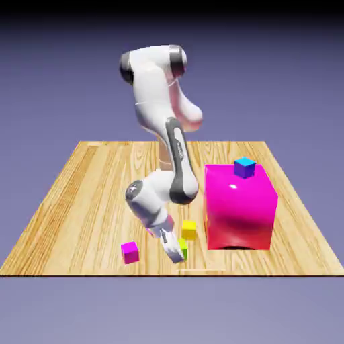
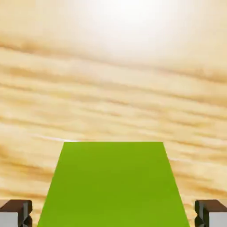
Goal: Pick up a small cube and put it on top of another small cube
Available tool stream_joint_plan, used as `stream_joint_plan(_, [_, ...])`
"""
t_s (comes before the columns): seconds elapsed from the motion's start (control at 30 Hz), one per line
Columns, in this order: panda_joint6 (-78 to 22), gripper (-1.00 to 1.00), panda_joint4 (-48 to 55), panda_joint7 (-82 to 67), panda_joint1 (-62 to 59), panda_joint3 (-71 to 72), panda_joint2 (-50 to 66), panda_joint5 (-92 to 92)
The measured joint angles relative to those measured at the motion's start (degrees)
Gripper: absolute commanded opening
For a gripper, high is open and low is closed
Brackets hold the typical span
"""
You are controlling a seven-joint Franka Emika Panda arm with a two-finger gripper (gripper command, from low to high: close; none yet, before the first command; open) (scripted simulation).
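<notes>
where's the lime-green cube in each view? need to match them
Exterior view: lower middle, partly hidden by the claw, the lime-green cube showing at its right.
Hand view: large, bottom middle, between the finger tips.
Shared landmark: wood-grain tabletop.

Big magenta block (image 1: 239, 211) (redder toward base) on wooden table (image 1: 87, 201); plain blue-violet backdrop (image 1: 54, 80) behind.

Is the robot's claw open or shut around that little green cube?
Open: in the hand view, the gripper has a finger on either side of the green cube, with wood showing between each and the cube.
</notes>
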Motion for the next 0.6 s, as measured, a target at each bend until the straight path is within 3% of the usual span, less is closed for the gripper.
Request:
stream_joint_plan(0.2, [-10.5,-1.0,1.7,-1.1,-2.5,-3.8,-9.3,-3.6])
stream_joint_plan(0.6, [-40.0,-1.0,11.0,-29.8,17.0,1.4,-24.3,-21.5])
